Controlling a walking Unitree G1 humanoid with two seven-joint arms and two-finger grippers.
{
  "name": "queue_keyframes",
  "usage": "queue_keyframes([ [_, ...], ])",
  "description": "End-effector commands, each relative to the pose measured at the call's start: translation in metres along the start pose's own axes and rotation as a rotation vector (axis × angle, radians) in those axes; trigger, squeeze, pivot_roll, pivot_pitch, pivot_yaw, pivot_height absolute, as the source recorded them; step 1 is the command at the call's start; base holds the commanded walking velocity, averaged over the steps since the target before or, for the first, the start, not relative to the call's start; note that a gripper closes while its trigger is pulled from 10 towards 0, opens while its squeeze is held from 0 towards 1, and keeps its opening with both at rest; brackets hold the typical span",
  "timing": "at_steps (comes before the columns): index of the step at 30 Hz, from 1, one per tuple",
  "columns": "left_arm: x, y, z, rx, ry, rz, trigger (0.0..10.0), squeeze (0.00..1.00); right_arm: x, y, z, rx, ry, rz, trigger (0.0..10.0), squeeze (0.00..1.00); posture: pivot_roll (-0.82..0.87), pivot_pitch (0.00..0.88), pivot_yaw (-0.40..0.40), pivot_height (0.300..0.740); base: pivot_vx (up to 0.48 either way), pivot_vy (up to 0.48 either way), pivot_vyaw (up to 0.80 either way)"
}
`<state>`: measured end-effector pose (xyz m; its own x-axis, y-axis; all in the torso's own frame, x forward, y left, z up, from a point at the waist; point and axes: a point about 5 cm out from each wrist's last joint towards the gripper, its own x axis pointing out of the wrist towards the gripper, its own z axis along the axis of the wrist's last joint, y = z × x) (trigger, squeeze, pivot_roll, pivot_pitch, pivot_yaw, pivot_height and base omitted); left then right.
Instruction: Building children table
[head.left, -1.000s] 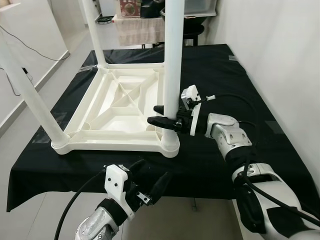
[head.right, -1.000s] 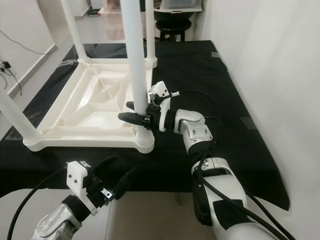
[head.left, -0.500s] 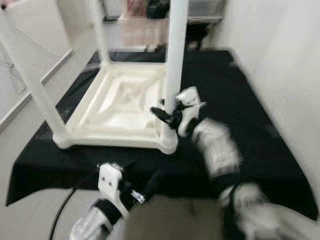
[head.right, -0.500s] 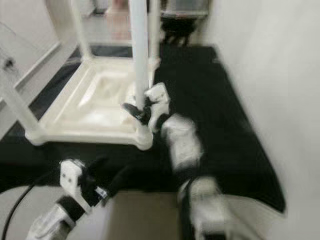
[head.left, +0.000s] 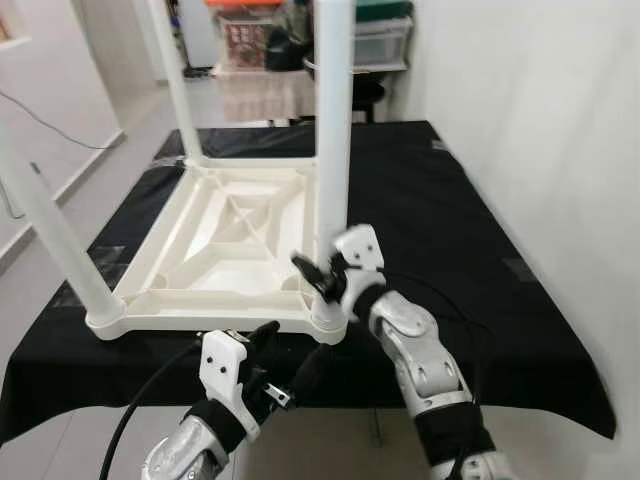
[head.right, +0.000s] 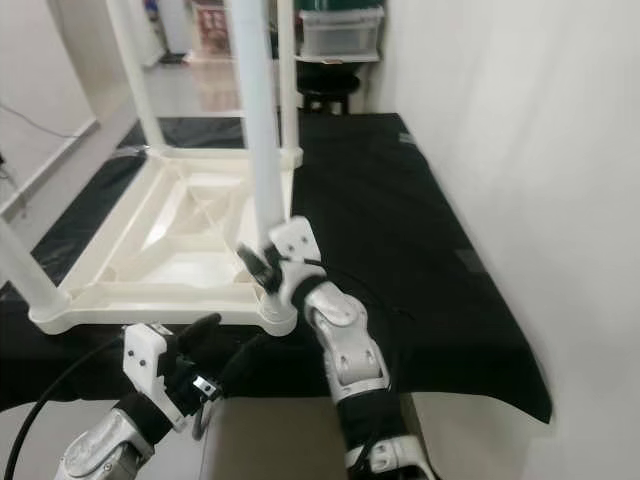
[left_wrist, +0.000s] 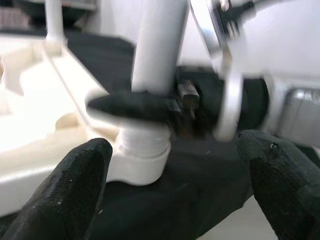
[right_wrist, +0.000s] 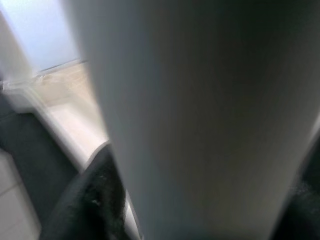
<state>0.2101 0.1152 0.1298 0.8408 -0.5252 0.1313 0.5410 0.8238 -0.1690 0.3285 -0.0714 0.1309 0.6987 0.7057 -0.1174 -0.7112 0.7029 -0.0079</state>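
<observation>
A white plastic children's table (head.left: 230, 230) lies upside down on a black cloth, its legs pointing up. My right gripper (head.left: 318, 275) is shut on the near right leg (head.left: 333, 130), just above the socket at the table's corner. In the right wrist view that leg (right_wrist: 200, 120) stands close between the black fingers (right_wrist: 95, 200). My left gripper (head.left: 290, 345) is open at the cloth's front edge, facing the same corner. In the left wrist view one right finger (left_wrist: 130, 106) crosses the leg (left_wrist: 160, 45) beyond my open left fingertips (left_wrist: 75, 190).
The black cloth (head.left: 450, 230) has bare room to the right of the table. A white wall (head.left: 540, 130) runs close along the right side. The near left leg (head.left: 50, 230) and far left leg (head.left: 172, 80) stand upright. A stool and storage boxes (head.left: 370, 40) sit behind.
The whole view has shifted and blurred in between, so the camera moved. My right arm now reaches the leg from the front instead of from the right. The left gripper stays open.
</observation>
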Motion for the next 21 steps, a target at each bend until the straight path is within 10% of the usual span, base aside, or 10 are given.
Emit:
queue_keyframes([
  [1, 0.001, 0.002, -0.003, -0.006, 0.017, 0.007, 10.0, 0.0, 0.005, 0.012, 0.013, -0.001, -0.05, 0.127, 10.0, 1.0, -0.02, 0.083, 0.006, 0.74, 0.0, 0.0, 0.0],
  [3, 0.001, 0.002, -0.003, -0.007, 0.019, 0.006, 10.0, 0.0, 0.005, 0.014, 0.022, -0.006, -0.059, 0.23, 10.0, 1.0, -0.02, 0.076, 0.01, 0.74, 0.0, 0.0, 0.0],
  [4, 0.002, 0.003, -0.004, -0.007, 0.02, 0.005, 10.0, 0.0, 0.003, 0.011, 0.031, -0.058, -0.061, 0.334, 10.0, 0.0, -0.01, 0.07, 0.009, 0.74, 0.0, 0.0, 0.0],
  [9, 0.005, 0.005, -0.005, 0.0, 0.022, 0.008, 10.0, 0.0, 0.001, -0.008, 0.045, -0.182, -0.024, 0.602, 10.0, 0.0, 0.0, 0.059, 0.006, 0.74, 0.0, 0.0, 0.0],
  [14, 0.005, 0.006, -0.006, 0.003, 0.022, 0.013, 10.0, 0.0, 0.009, -0.022, 0.053, -0.108, -0.014, 0.61, 10.0, 0.0, 0.01, 0.053, 0.005, 0.74, 0.0, 0.0, 0.0],
  [15, 0.005, 0.006, -0.006, 0.003, 0.022, 0.014, 10.0, 0.0, 0.01, -0.024, 0.053, -0.096, -0.01, 0.607, 2.9, 0.0, 0.01, 0.05, 0.004, 0.74, 0.0, 0.0, 0.0],
  [16, 0.005, 0.006, -0.006, 0.003, 0.022, 0.015, 10.0, 0.0, 0.011, -0.026, 0.054, -0.088, -0.006, 0.604, 2.9, 0.0, 0.01, 0.05, 0.004, 0.74, 0.0, 0.0, 0.0],
  [17, 0.005, 0.006, -0.006, 0.003, 0.022, 0.015, 10.0, 0.0, 0.011, -0.028, 0.053, -0.071, -0.002, 0.605, 0.0, 0.0, 0.01, 0.049, 0.003, 0.74, 0.0, 0.0, 0.0],
  [21, 0.006, 0.006, -0.007, 0.003, 0.022, 0.015, 10.0, 0.0, 0.01, -0.029, 0.053, -0.058, 0.0, 0.614, 0.0, 0.0, 0.01, 0.049, 0.003, 0.74, 0.0, 0.0, 0.0],
])
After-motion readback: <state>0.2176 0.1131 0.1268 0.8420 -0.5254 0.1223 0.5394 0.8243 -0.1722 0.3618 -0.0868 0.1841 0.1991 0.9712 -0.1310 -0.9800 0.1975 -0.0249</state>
